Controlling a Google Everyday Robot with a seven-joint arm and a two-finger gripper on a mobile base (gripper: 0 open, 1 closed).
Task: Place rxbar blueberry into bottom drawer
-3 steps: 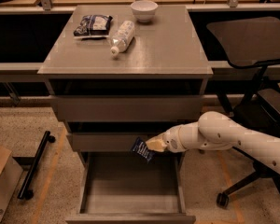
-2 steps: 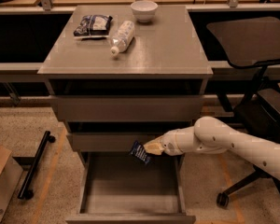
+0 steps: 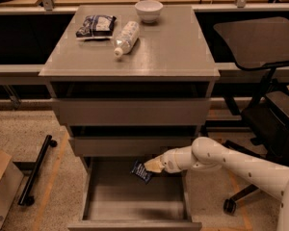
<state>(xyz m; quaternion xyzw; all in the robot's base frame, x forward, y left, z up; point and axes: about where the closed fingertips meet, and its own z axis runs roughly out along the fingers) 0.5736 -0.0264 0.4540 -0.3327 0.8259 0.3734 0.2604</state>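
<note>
Pinching rxbar blueberry (image 3: 141,171), jaws hover over open bottom drawer (image 3: 125,202) (front cut off); bar partly hidden.

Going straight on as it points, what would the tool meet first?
Probably the left wall of the bottom drawer: the tool, holding the rxbar blueberry, points image-left and slightly down. Depth unclear.

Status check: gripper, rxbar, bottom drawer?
Status: gripper shut on rxbar blueberry, held over rear of bottom drawer. Drawer pulled open, bar not yet down. Path down looks unobstructed.
</note>
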